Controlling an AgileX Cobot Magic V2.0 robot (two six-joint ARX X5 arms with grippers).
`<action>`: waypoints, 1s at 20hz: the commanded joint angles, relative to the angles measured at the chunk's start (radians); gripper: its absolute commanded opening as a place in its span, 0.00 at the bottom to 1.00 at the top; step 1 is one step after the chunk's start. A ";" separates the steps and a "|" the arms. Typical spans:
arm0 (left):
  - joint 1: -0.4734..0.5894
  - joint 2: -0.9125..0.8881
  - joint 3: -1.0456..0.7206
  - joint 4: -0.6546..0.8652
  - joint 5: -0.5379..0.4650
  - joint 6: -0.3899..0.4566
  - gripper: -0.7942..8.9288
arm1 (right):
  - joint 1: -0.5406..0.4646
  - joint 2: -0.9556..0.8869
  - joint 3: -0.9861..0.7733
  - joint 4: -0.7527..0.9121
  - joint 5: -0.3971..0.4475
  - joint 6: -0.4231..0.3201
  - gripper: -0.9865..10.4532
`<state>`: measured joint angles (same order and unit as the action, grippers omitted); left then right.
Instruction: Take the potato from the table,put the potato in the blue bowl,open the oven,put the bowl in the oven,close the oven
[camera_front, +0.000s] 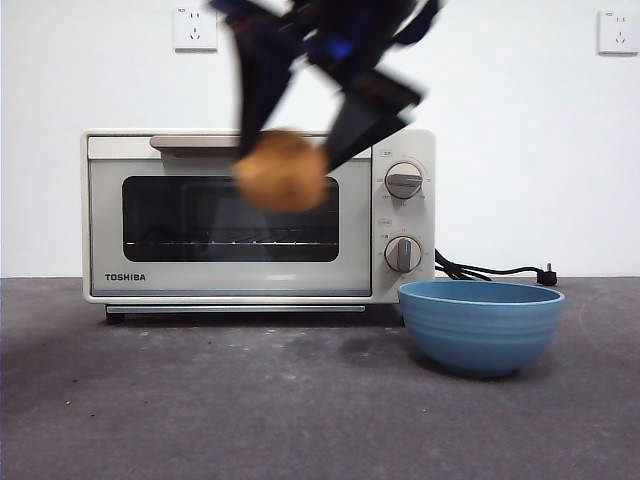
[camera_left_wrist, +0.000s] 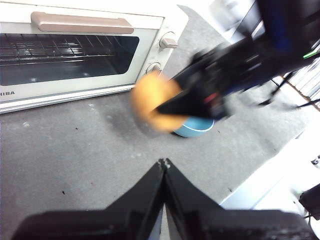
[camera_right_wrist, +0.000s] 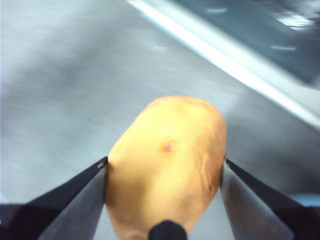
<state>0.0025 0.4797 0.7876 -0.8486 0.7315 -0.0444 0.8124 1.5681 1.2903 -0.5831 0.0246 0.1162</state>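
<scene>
Right gripper (camera_front: 300, 160) was clamped on the potato (camera_front: 283, 170), midair before the closed oven (camera_front: 230, 215). Blue bowl (camera_front: 481, 325) sat on the table (camera_front: 200, 400) at the potato's 4 o'clock. Left gripper (camera_left_wrist: 163, 165) idled, jaws together.

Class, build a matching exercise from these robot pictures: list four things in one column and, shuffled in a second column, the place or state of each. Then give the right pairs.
Things
1. potato
2. blue bowl
3. oven
4. left claw

Places or states
A. door shut, standing at the back of the table
B. shut on nothing, hanging over the table
C. lifted off the table, gripped in the right claw
D. empty as far as the pictures show, on the table in front of the oven's knobs

Pairs: 1-C, 2-D, 3-A, 4-B
</scene>
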 joint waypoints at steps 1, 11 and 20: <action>-0.003 -0.003 0.002 0.002 0.001 0.015 0.07 | -0.059 -0.066 -0.006 -0.107 0.057 -0.056 0.08; -0.003 -0.002 0.002 0.002 0.001 0.016 0.07 | -0.276 -0.115 -0.224 -0.013 -0.052 -0.071 0.08; -0.003 -0.002 0.002 -0.001 0.002 0.016 0.07 | -0.290 -0.068 -0.405 0.203 -0.050 -0.055 0.08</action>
<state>0.0025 0.4797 0.7876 -0.8509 0.7319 -0.0444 0.5228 1.4899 0.9009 -0.3801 -0.0257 0.0532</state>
